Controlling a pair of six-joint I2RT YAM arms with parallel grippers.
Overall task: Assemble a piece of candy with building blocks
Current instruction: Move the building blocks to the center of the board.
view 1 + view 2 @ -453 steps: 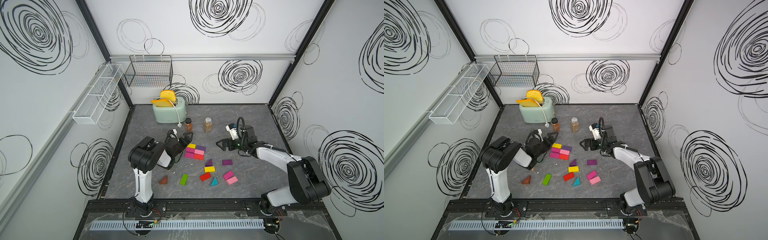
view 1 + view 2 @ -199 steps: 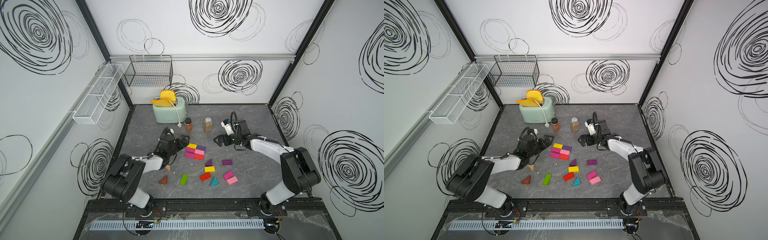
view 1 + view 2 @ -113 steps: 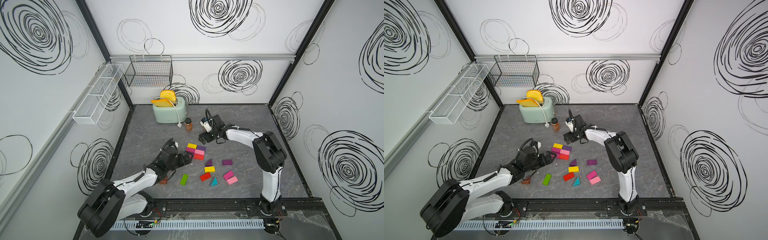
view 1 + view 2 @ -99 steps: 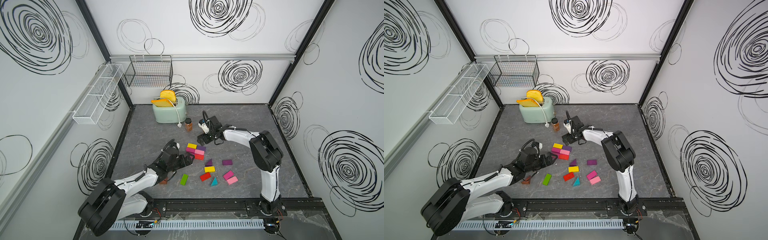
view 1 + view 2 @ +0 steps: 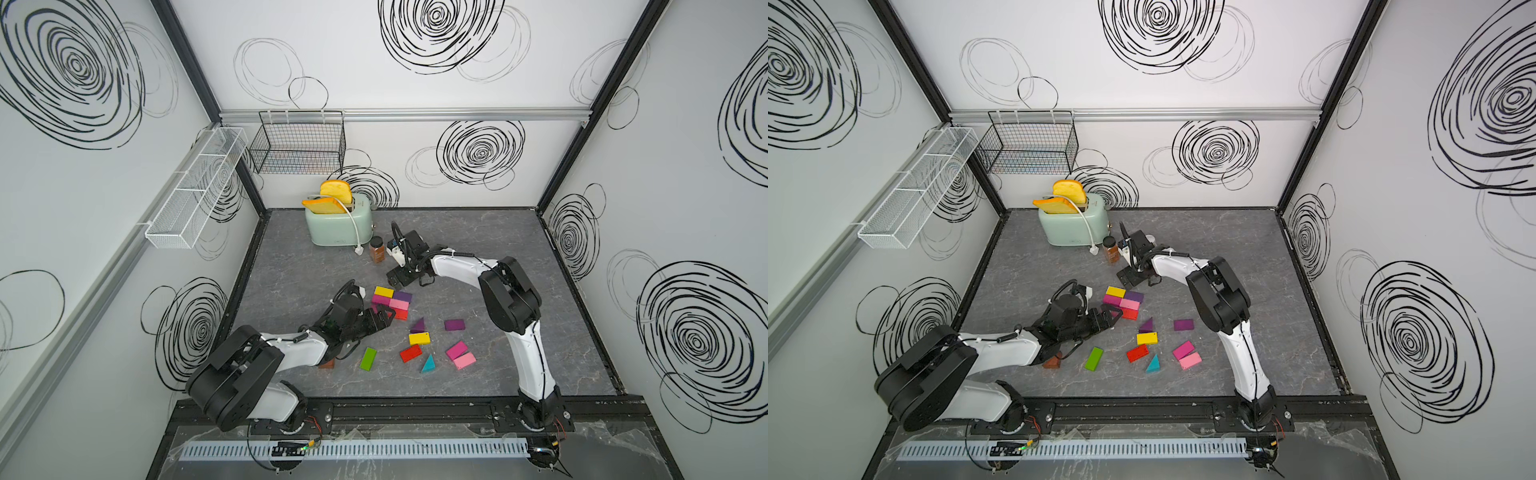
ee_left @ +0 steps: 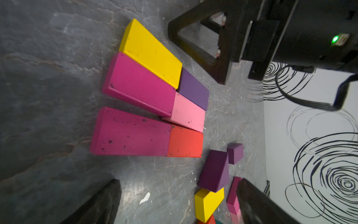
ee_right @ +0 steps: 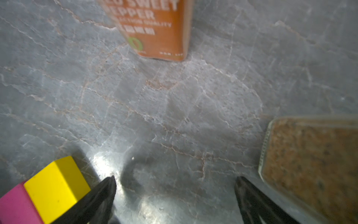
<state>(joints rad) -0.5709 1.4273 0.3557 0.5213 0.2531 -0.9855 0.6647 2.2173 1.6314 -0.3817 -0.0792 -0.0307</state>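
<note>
The building blocks lie on the grey floor in both top views. A flat cluster point(image 5: 390, 302) joins yellow point(image 6: 151, 52), magenta point(image 6: 139, 85), purple point(image 6: 193, 89), pink point(image 6: 188, 112), a long magenta point(image 6: 131, 133) and red point(image 6: 185, 143) bricks. Loose blocks lie nearer the front, among them a purple wedge point(image 5: 417, 325), a yellow brick point(image 5: 419, 338) and a green brick point(image 5: 368, 358). My left gripper point(image 5: 380, 318) point(image 6: 178, 194) stands open at the cluster's near-left side, holding nothing. My right gripper point(image 5: 397, 280) point(image 7: 175, 186) is open over bare floor just behind the cluster.
A spice jar point(image 5: 377, 249) stands left of the right wrist; a second jar point(image 7: 310, 164) sits close beside the right gripper. A mint toaster point(image 5: 338, 226) stands at the back. A brown wedge point(image 5: 327, 364) lies under the left forearm. A teal wedge point(image 5: 428, 363) and pink bricks point(image 5: 464, 360) lie front right.
The right gripper has swept left, from right of the cluster to just behind it. The left arm has swung low and its gripper has slid to the cluster's near side. Both stay open.
</note>
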